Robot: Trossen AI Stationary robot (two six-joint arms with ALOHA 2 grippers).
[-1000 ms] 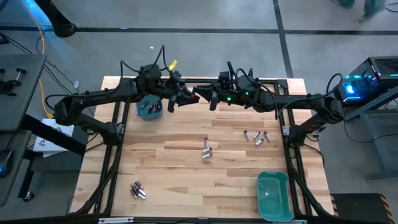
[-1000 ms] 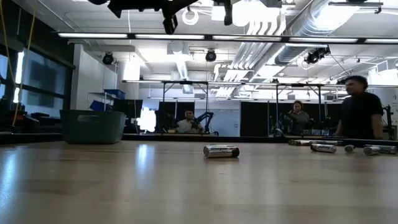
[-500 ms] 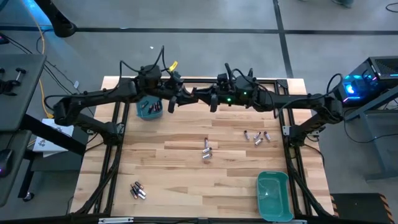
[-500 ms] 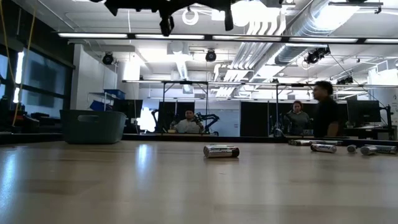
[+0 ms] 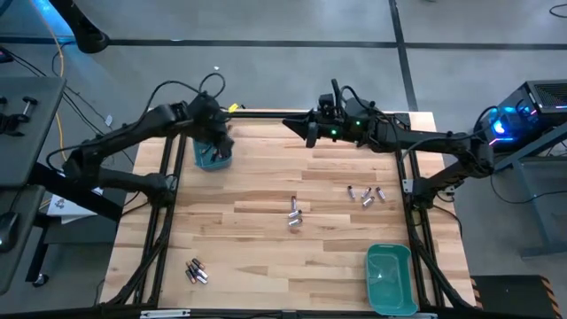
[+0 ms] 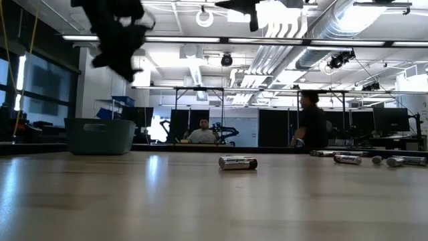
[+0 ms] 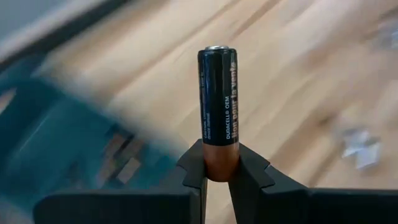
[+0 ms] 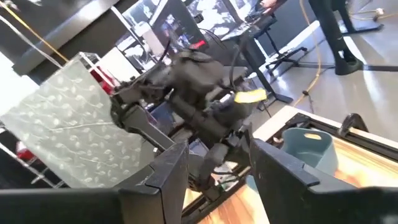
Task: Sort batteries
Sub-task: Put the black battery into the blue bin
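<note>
— How far along with the sorting?

— Only partly done. A few cells already inside the teal rectangular plastic bin at the table's far left (image 5: 213, 156). Second teal plastic bin at the near right (image 5: 390, 277) apparently holding nothing. Still loose on the light wooden table (image 5: 257, 239): a cluster of small cylindrical batteries in the middle (image 5: 295, 213), another group to the right (image 5: 366, 195), a third group near the front left (image 5: 196, 271).

— And the jaws?

— Left gripper (image 7: 216, 176) above the far-left bin, jaws clenched on the copper end of a black-and-copper battery (image 7: 217, 112), standing upright between them. Right gripper (image 8: 214, 165) high over the far edge, jaws parted, nothing between them, touching nothing.
</note>
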